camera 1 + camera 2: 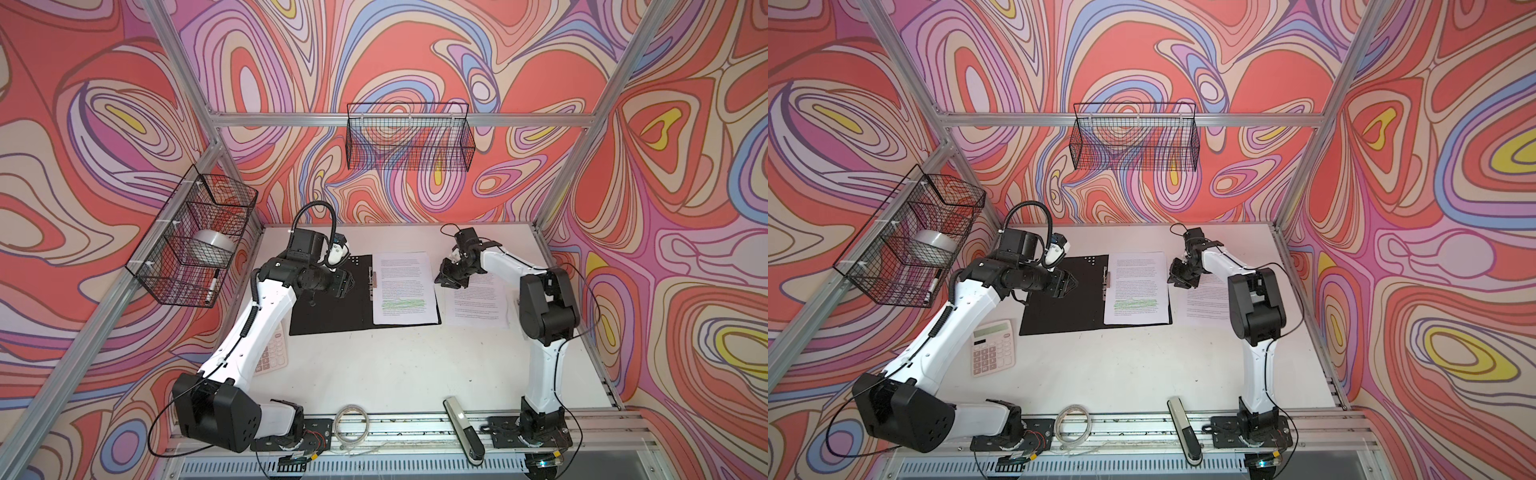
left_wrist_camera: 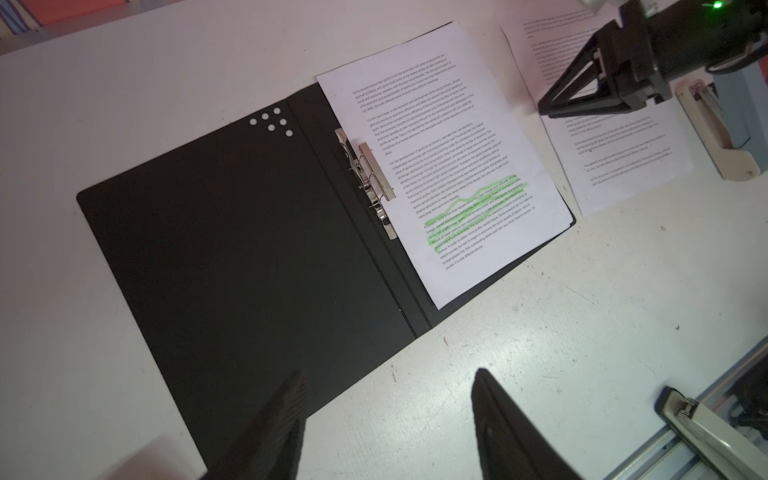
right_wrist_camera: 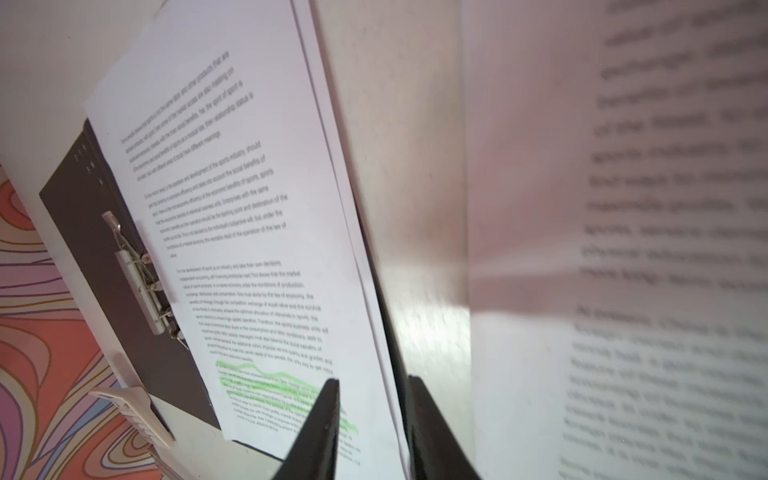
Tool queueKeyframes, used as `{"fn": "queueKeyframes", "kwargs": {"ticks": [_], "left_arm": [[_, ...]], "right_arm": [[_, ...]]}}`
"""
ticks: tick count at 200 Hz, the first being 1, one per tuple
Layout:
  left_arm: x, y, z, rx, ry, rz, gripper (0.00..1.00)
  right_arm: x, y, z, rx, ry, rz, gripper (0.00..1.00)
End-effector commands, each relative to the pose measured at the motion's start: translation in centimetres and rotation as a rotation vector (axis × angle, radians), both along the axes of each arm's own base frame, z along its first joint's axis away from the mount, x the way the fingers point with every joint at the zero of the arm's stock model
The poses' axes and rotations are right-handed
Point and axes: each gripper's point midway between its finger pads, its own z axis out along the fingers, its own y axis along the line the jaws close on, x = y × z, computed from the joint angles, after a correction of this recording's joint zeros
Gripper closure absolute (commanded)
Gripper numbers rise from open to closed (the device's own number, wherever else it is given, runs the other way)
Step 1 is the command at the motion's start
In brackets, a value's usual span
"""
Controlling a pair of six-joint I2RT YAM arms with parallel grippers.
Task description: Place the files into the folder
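Note:
The folder lies open and flat on the white table, black inside up, with a metal clip at its spine. A stack of the files, some lines highlighted green, rests on its right half. Another sheet lies loose on the table just to the right. My left gripper hovers open over the folder's left cover. My right gripper hangs low between the folder's right edge and the loose sheet, narrowly open, holding nothing.
A calculator lies left of the folder, partly under my left arm. A stapler and a clear loop sit at the front rail. Wire baskets hang on the left wall and the back wall.

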Motion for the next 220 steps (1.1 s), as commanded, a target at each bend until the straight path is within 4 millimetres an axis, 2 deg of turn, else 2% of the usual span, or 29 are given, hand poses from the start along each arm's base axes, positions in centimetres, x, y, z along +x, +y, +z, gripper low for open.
{"fn": "queueKeyframes", "kwargs": {"ticks": [1,31,66,126,220], "left_arm": [[0.5,-1.1,-0.6,-0.044,0.025,-0.039,0.36],[1.2,-1.7,-0.8,-0.066,0.043,-0.032,0.35],[1.0,-1.9,-1.5,-0.061,0.061,-0.03,0.35],[0.2,-1.5,-2.0,-0.04,0.07,-0.024,0.35],[-0.2,-1.3,-2.3,-0.028,0.078,-0.019,0.35]], "right_arm": [[-1.3,-0.3,1.9,0.016,-0.07,-0.016,0.73],[-3.7,2.3,1.7,0.118,-0.059,0.028,0.85],[-5.0,4.1,0.3,0.131,-0.041,0.068,0.91],[-6.3,3.4,-3.3,0.092,0.016,0.05,0.94],[-7.4,2.5,-6.7,0.05,0.067,0.027,0.96]]}}
